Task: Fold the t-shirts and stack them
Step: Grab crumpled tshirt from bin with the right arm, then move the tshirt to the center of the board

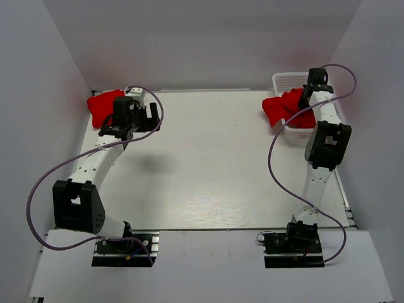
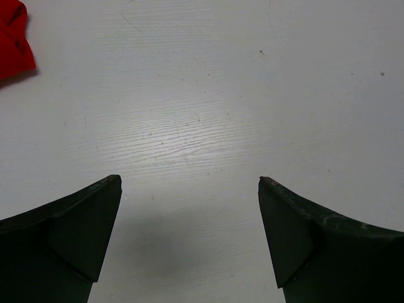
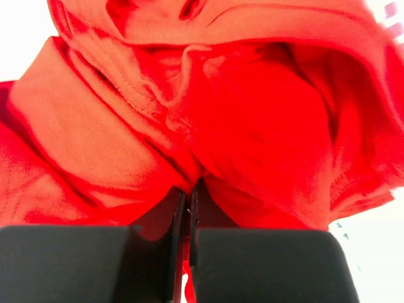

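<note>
The right gripper was clenched on a fold of crumpled t-shirt spilling from the basket at 1 o'clock (presumably to drag it out for folding). The left gripper hung spread wide over the table, and a second t-shirt lay at 10 o'clock.

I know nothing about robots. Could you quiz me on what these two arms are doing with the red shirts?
1. True or false: the left gripper holds a shirt.
2. Which gripper is shut on a shirt? A) left B) right
3. Fill in: the right shirt spills out of a white ____.
Key: 1 false, it is open over bare table. 2 B, the right gripper. 3 basket.
</note>
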### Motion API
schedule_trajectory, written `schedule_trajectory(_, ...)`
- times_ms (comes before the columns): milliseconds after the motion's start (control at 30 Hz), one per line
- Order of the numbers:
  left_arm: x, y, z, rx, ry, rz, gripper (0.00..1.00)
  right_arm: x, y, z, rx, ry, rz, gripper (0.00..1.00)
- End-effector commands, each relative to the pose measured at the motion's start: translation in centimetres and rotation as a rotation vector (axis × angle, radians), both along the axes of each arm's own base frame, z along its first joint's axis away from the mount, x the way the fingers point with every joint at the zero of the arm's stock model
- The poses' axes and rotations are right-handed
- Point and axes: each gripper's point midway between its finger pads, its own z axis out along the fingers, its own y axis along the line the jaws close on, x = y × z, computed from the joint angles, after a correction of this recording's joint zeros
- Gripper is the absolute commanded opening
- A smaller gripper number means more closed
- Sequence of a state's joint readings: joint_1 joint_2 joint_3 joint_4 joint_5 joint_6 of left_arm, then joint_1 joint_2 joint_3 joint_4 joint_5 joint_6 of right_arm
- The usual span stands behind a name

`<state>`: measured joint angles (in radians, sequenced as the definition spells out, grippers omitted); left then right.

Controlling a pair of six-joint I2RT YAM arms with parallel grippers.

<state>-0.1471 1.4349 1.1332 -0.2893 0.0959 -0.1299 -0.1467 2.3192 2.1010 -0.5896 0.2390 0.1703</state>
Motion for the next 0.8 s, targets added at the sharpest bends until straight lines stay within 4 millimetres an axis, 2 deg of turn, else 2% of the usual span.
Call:
schedule_trajectory(0, 0.4, 0.2, 2.7, -0.007, -0.063, 0.013, 0.99, 2.0, -2.2, 9.1, -0.115, -0.216, -0.032, 0.00)
schedule_trajectory(33, 0.6, 0.2, 2.9, -0.009, -0.072, 0.013, 0.99, 2.2, -2.2, 10.6, -0.133, -0.243, -0.019, 0.00)
schedule_trajectory(133, 0.8, 0.0, 2.6, -0.014, -0.071, 0.004, 0.99, 2.1, -2.1, 17.2, -0.183, -0.358, -0.006, 0.00)
schedule_trajectory(167, 1.0, -0.3, 2.4, -0.020, -0.070, -0.008, 0.99, 1.5, -1.3, 20.9, -0.195, -0.431, 0.005, 0.00)
schedule_trajectory(200, 1.1, -0.4, 1.9, -0.027, -0.056, -0.004, 0.99, 1.4, -0.9, 22.6, -0.212, -0.461, 0.035, 0.00)
schedule_trajectory(233, 1.2, -0.5, 2.3, -0.032, -0.064, -0.012, 0.99, 1.2, -0.2, 24.2, -0.219, -0.497, 0.053, 0.00)
schedule_trajectory(333, 2.3, -0.8, 2.1, -0.049, -0.058, -0.002, 0.99, -1.0, 3.1, 33.2, -0.281, -0.687, 0.171, 0.00)
schedule_trajectory(400, 2.7, -1.0, 1.9, -0.060, -0.050, -0.005, 0.99, -2.7, 6.4, 37.2, -0.275, -0.775, 0.261, 0.00)
schedule_trajectory(467, 3.5, -0.8, 2.0, -0.070, -0.056, 0.009, 0.99, -3.7, 8.8, 39.5, -0.246, -0.830, 0.344, 0.00)
schedule_trajectory(500, 3.8, -0.5, 2.4, -0.071, -0.065, 0.029, 0.99, -5.0, 12.5, 41.0, -0.205, -0.872, 0.432, 0.00)
schedule_trajectory(567, 4.2, -0.4, 2.7, -0.073, -0.068, 0.044, 0.99, -5.9, 15.6, 41.5, -0.158, -0.890, 0.521, 0.00)
schedule_trajectory(600, 4.5, -0.5, 2.8, -0.082, -0.069, 0.049, 0.99, -7.6, 20.3, 42.5, -0.094, -0.926, 0.634, 0.00)
schedule_trajectory(633, 4.5, -0.5, 2.8, -0.082, -0.069, 0.049, 0.99, -8.1, 21.7, 42.4, -0.077, -0.924, 0.668, 0.00)
schedule_trajectory(667, 4.7, -0.4, 3.4, -0.090, -0.080, 0.064, 0.99, -9.2, 24.4, 42.6, -0.046, -0.931, 0.732, 0.00)
schedule_trajectory(700, 4.6, 0.1, 3.1, -0.078, -0.072, 0.085, 0.99, -9.8, 25.9, 42.4, -0.020, -0.924, 0.759, 0.00)
schedule_trajectory(733, 4.7, 0.2, 3.4, -0.087, -0.070, 0.100, 0.99, -11.5, 29.6, 42.4, 0.033, -0.927, 0.836, 0.00)
schedule_trajectory(767, 4.7, 0.8, 3.2, -0.091, -0.060, 0.130, 0.99, -12.3, 30.5, 42.3, 0.055, -0.921, 0.859, 0.00)
